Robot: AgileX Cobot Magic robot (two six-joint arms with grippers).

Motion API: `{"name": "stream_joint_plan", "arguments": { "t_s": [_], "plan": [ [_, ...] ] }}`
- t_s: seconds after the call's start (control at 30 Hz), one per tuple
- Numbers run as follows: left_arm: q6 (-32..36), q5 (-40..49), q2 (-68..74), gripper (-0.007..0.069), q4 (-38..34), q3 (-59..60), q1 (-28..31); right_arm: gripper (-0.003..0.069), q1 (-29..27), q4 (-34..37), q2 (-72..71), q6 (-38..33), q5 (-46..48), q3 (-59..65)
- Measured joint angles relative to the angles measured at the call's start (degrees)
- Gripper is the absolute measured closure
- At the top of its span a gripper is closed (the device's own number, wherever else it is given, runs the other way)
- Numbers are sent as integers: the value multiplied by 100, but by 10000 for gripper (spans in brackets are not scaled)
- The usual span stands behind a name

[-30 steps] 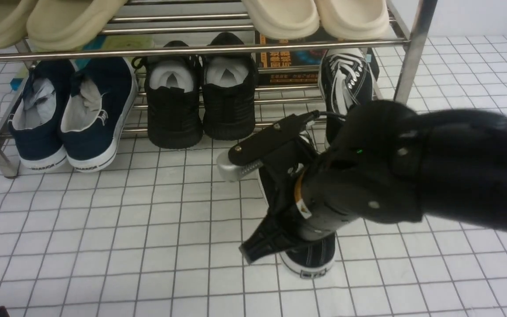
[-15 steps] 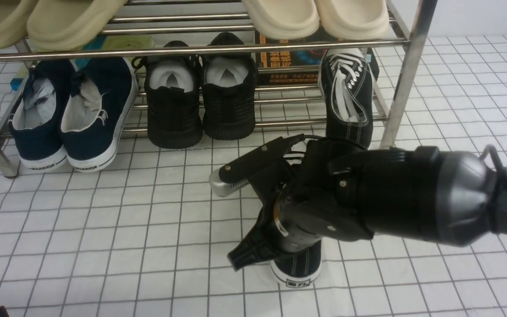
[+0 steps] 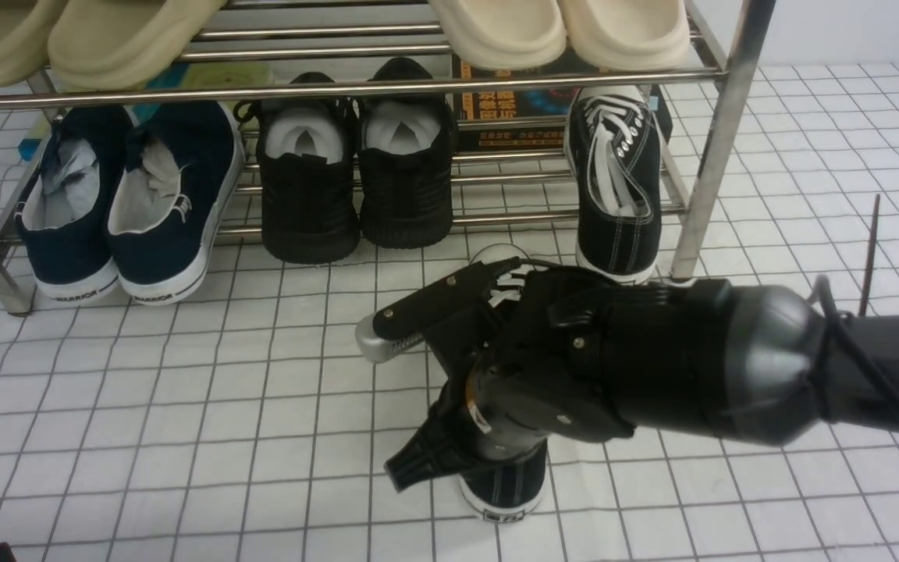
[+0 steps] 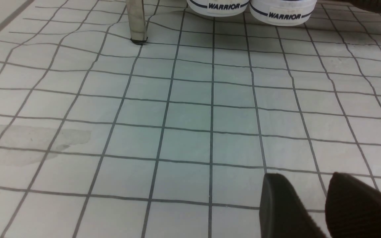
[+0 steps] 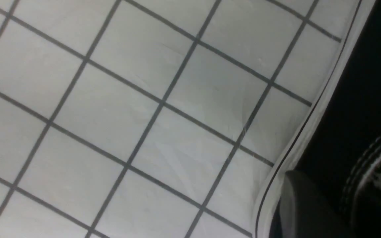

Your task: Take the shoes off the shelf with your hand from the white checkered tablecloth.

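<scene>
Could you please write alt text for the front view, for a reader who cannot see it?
A large black jointed robotic tool covers a black canvas sneaker with white laces lying on a white checkered tablecloth. Its matching sneaker sits on the lower tier of a shiny silver metal shoe rack.

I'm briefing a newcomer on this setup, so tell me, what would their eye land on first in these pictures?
The large black robotic hand fills the front view's foreground, reaching in from the right over a black canvas sneaker lying on the white checkered tablecloth. Behind it stands the shiny silver shoe rack, with the matching white-laced sneaker at the lower tier's right end and beige slippers on top.
</scene>
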Motion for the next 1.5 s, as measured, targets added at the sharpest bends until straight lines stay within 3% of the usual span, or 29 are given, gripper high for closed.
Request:
{"name": "stream_joint_plan", "arguments": {
  "t_s": [0.13, 0.3, 0.5, 0.6, 1.0, 1.5],
  "plan": [
    [0, 0, 0, 384, 0, 0, 0, 304, 0, -37, -133, -33, 159, -31],
    [0, 0, 0, 384, 92, 0, 0, 225, -6, -210, -393, -431, 969, -511],
    [0, 10, 0, 384, 288, 0, 0, 227, -226, -458, -507, -713, 1579, -1335],
    [0, 16, 0, 384, 357, 0, 0, 228, -661, -673, -507, -754, 1555, -1686],
    [0, 22, 0, 384, 406, 0, 0, 228, -2170, -577, -255, -754, 581, -1793],
    [0, 22, 0, 384, 418, 0, 0, 249, -2277, -735, 938, -754, -79, -1793]
  ]
}}
